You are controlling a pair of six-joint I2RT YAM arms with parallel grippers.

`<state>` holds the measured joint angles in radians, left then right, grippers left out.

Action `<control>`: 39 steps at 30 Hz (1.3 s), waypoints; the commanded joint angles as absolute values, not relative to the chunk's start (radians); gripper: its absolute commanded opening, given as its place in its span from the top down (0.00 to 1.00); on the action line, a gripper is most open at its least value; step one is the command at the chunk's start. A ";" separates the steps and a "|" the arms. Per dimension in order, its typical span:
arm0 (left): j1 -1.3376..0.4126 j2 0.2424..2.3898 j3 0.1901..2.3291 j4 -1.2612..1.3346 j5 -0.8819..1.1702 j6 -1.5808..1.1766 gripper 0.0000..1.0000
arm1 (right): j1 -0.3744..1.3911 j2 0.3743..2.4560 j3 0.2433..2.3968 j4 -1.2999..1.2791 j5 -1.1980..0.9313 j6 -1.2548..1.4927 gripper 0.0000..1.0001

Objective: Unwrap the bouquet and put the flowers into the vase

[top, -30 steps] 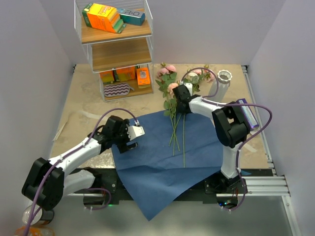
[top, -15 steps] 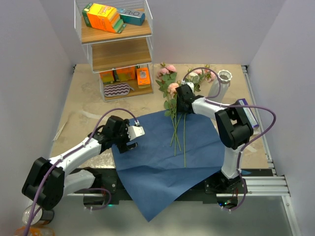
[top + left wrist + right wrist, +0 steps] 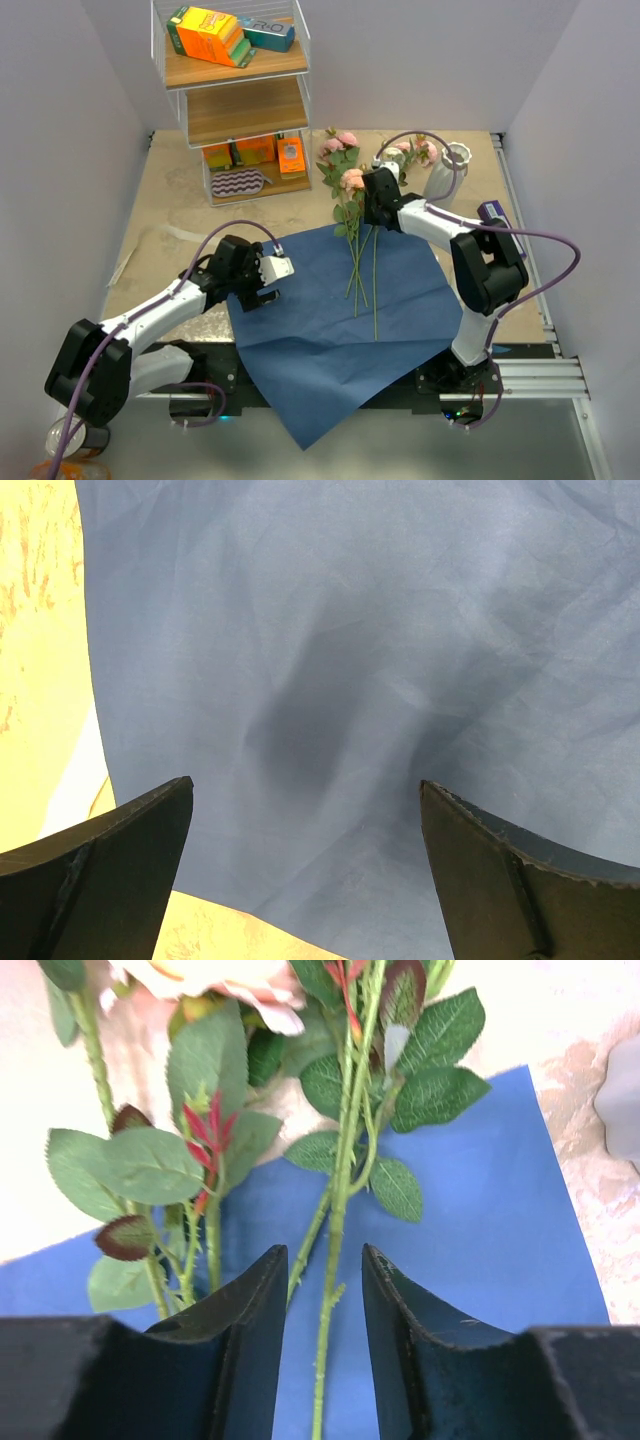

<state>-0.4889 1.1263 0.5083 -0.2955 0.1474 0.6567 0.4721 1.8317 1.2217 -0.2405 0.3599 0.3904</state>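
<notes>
At the centre of the top view the blue paper (image 3: 330,320) lies spread flat on the surface (image 3: 170,230), so the unwrapping looks done. Near its upper edge the flowers (image 3: 352,215) lie loose, with the blooms on the bare surface and the long stems pointing down over the paper. A few more blooms lie further right, close to the vase (image 3: 446,170), which stands in the upper right; I cannot tell if any stem is already inside it.

The right gripper (image 3: 325,1260) is low over the flowers, with its jaws narrow and one green stem (image 3: 335,1210) between them. A small gap shows on each side of the stem, so I cannot tell if it is grasped.

The left gripper (image 3: 305,790) hangs over the left part of the paper, fully released and holding nothing.

I judge that most of the second part is left: the stems on the paper must be lifted and put into the narrow vase.
</notes>
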 commanded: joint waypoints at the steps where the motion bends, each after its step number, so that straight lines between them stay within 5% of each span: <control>1: -0.483 1.124 0.503 -0.270 0.138 0.675 0.00 | 0.469 1.819 1.200 -0.232 0.385 0.382 0.63; 30: -0.482 1.149 0.557 -0.284 0.135 0.657 0.00 | 0.463 2.026 1.331 -0.235 0.368 0.399 0.72; 33: -0.483 1.152 0.555 -0.282 0.137 0.653 0.00 | 0.465 2.049 1.339 -0.219 0.361 0.376 0.86; 34: -0.483 1.152 0.555 -0.282 0.137 0.653 0.00 | 0.465 2.051 1.335 -0.215 0.359 0.373 0.98; 39: -0.483 1.155 0.554 -0.282 0.133 0.658 0.00 | 0.463 2.004 1.293 -0.181 0.351 0.380 1.00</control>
